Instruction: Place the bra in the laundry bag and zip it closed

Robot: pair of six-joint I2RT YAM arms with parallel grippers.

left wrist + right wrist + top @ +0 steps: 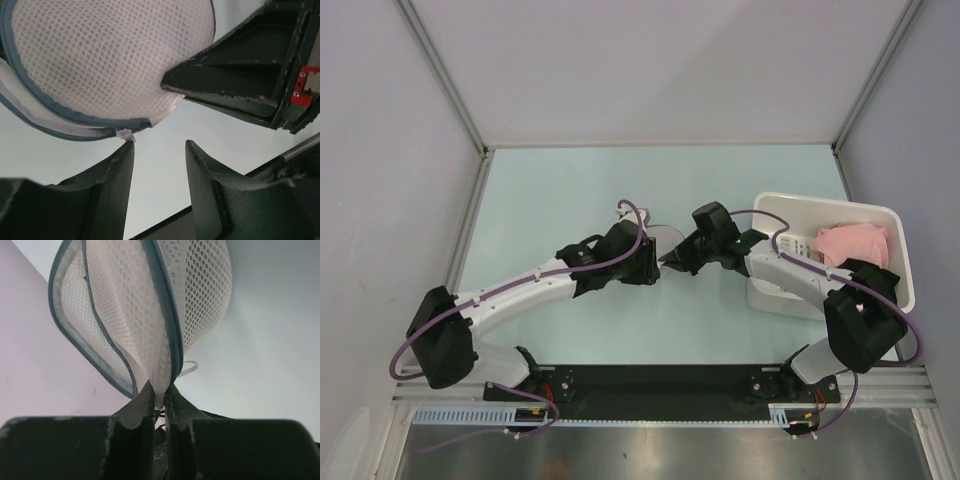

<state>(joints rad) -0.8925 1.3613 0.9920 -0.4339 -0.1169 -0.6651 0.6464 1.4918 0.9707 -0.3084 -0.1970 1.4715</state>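
Note:
The laundry bag [664,238] is a round white mesh pouch with a blue-grey zipper rim, held up between the two grippers at the table's middle. My right gripper [160,391] is shut on the bag's [150,305] mesh edge beside the zipper rim. My left gripper [160,146] is open and empty just below the bag [105,60]. Its left fingertip [129,149] is close under a small white tab [125,134] on the rim. The right gripper's finger [235,75] shows pinching the bag. The bra is not visible in any view.
A white rectangular bin [895,225] stands at the right with a pink garment [855,243] in it, partly under the right arm. Grey walls enclose the table on the left, back and right.

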